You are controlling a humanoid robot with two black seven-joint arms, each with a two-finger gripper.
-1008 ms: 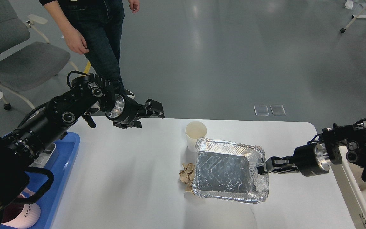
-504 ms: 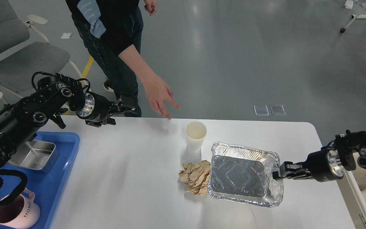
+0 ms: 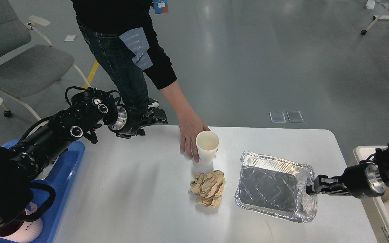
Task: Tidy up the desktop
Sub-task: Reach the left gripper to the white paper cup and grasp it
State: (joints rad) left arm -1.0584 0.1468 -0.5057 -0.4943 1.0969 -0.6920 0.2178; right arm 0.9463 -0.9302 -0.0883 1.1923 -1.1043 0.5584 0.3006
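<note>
Right gripper (image 3: 311,189) pinches the rim of the light, crushable foil tray (image 3: 275,185) over the desktop (image 3: 130,189), while the left gripper (image 3: 155,118) hovers, jaws unclear.

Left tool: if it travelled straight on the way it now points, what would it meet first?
Probably the person's hand, which is wrapped around the paper cup. The left tool points right along the desktop's far edge; depth is unclear, so it might pass behind.

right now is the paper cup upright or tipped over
Upright: the paper cup stands on the desktop, round mouth facing up, a person's hand around its side.
</note>
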